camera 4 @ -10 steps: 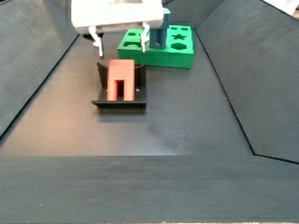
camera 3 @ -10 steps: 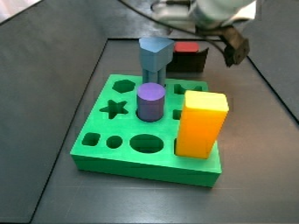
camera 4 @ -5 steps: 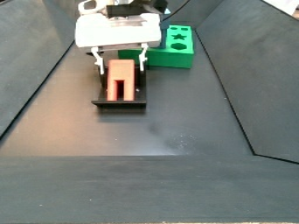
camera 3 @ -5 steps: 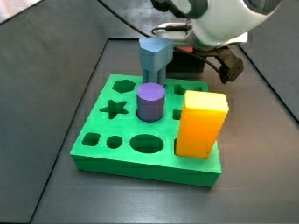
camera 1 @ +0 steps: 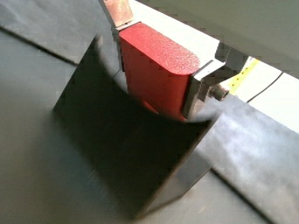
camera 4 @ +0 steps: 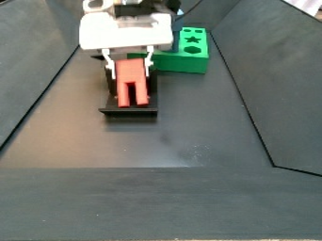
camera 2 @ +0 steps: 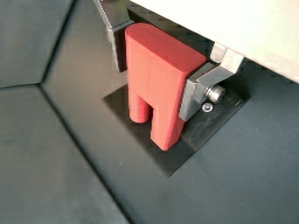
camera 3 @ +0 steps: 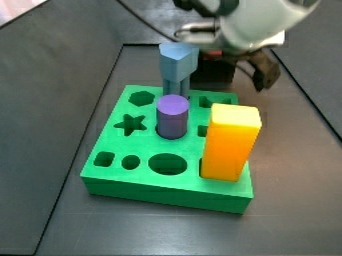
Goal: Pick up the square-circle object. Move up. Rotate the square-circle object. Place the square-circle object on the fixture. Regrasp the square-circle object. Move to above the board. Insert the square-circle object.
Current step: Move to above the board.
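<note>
1. Between the gripper's (camera 2: 158, 63) silver fingers (camera 2: 208, 83) sits the square-circle object (camera 2: 160, 83), and in both wrist views a plate presses against each of its flanks: the jaws are clamped on the red block.
2. Its two short prongs point away from the wrist, reaching down over the dark base plate of the fixture (camera 2: 193, 144).
3. In a wrist view, the red block (camera 1: 156, 67) leans on the fixture's (camera 1: 128, 149) dark upright wall.
4. In a side view, the gripper (camera 4: 128, 59) hangs low over the fixture (camera 4: 130, 108), with the red block (camera 4: 131, 83) standing upright in it.
5. Just behind it stands the board (camera 4: 186, 52), bright green, star cut-out showing.
6. In a side view, the board (camera 3: 147, 162) carries a purple cylinder (camera 3: 170, 117), a yellow-orange block (camera 3: 229, 141) and a blue-grey piece (camera 3: 177, 66); the gripper is in view behind them.
</note>
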You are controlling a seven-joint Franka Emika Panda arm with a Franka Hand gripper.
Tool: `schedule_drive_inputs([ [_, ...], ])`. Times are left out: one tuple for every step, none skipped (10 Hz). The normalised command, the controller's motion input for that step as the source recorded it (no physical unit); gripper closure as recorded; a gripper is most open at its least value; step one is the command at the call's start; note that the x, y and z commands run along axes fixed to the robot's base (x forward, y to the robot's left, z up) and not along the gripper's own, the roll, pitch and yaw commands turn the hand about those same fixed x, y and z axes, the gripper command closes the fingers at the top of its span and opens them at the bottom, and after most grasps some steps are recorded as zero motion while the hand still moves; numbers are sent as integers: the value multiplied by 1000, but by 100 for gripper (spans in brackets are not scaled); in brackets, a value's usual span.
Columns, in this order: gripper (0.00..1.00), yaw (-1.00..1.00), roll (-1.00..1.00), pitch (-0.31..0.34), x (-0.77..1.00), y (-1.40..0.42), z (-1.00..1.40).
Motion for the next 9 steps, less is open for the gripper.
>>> schedule_drive_inputs([
  [100,-98,-156,-343,-116,93,1000],
  [100,-130,-141,-317,-118,94,1000],
  [100,-186,-107,-257,-119,93,1000],
  [100,-226,-81,-206,-119,93,1000],
  [100,-253,-68,-144,-120,94,1000],
  [100,-256,-68,-116,-121,95,1000],
  [100,-239,-67,-64,-124,96,1000],
  [100,-220,-67,-22,-127,98,1000],
  [100,-181,-67,28,-126,96,1000],
])
